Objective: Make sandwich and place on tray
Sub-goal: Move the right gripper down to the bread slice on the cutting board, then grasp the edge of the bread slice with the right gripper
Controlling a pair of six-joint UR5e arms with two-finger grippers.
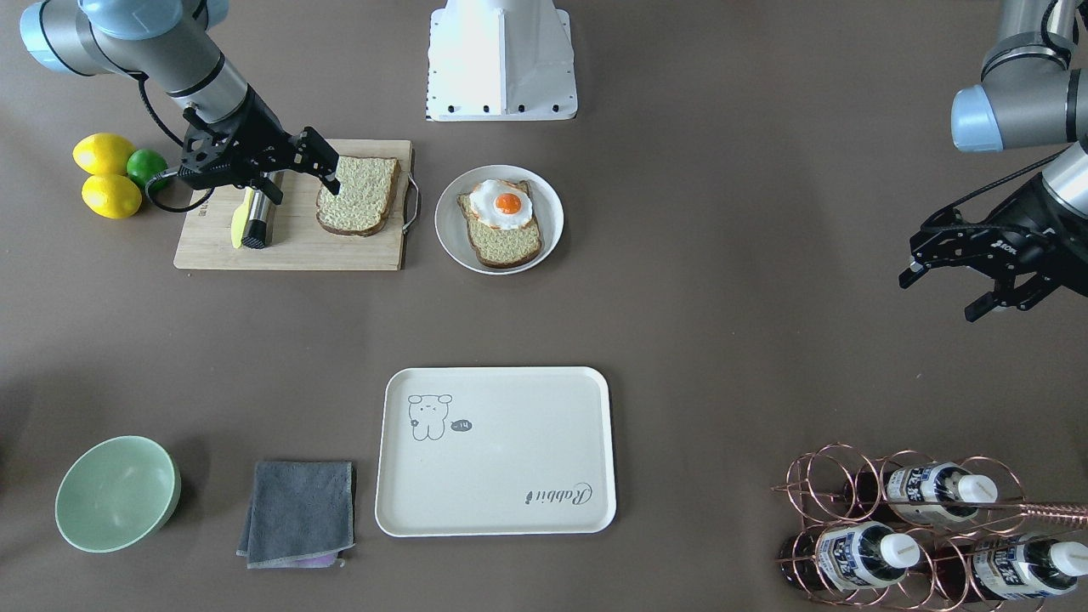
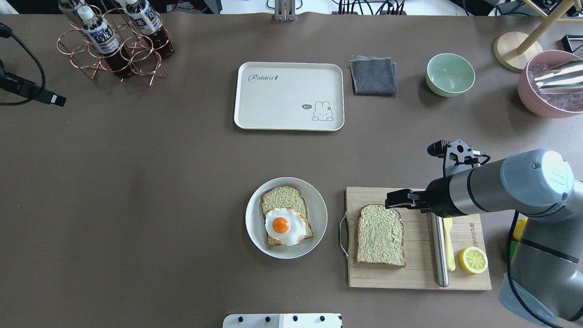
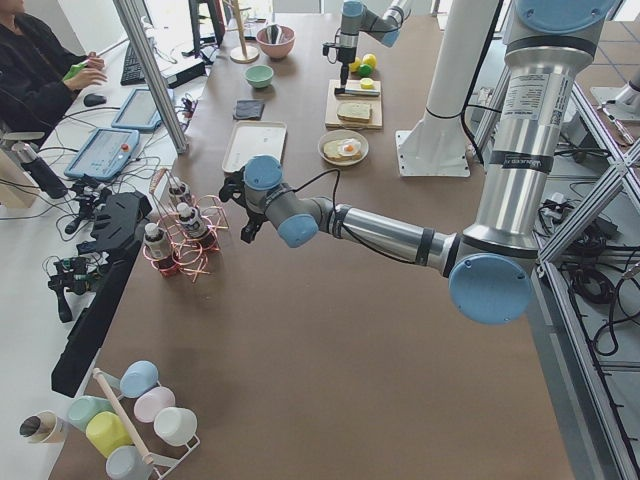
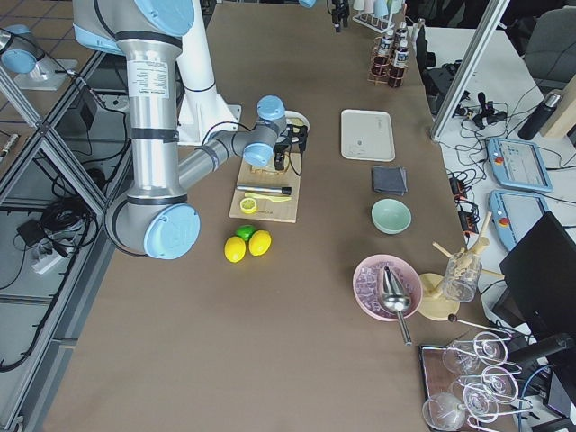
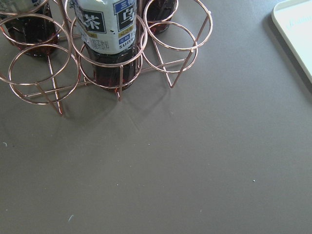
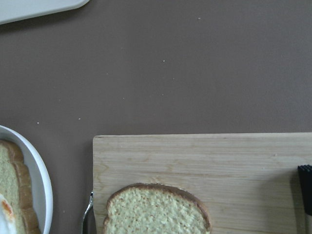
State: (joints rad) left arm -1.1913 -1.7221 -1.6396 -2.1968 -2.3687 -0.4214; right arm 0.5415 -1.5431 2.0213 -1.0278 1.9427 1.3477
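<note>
A white plate (image 1: 548, 212) holds one bread slice (image 1: 510, 242) topped with a fried egg (image 1: 507, 204); it also shows in the overhead view (image 2: 255, 217). A second bread slice (image 1: 359, 195) lies flat on the wooden cutting board (image 1: 289, 246). My right gripper (image 1: 302, 187) is open and empty, low over the board, one finger (image 1: 327, 168) at the slice's edge. The cream tray (image 1: 495, 476) lies empty across the table. My left gripper (image 1: 939, 299) is open and empty, hovering far from the food. The right wrist view shows the slice's (image 6: 156, 209) crust edge.
Two lemons (image 1: 104, 174) and a lime (image 1: 146, 166) lie beside the board. A steel tool (image 2: 438, 250), a yellow tool (image 2: 448, 246) and a lemon half (image 2: 473, 259) lie on the board. A green bowl (image 1: 117, 493), grey cloth (image 1: 299, 510) and copper bottle rack (image 1: 918, 527) stand near the tray.
</note>
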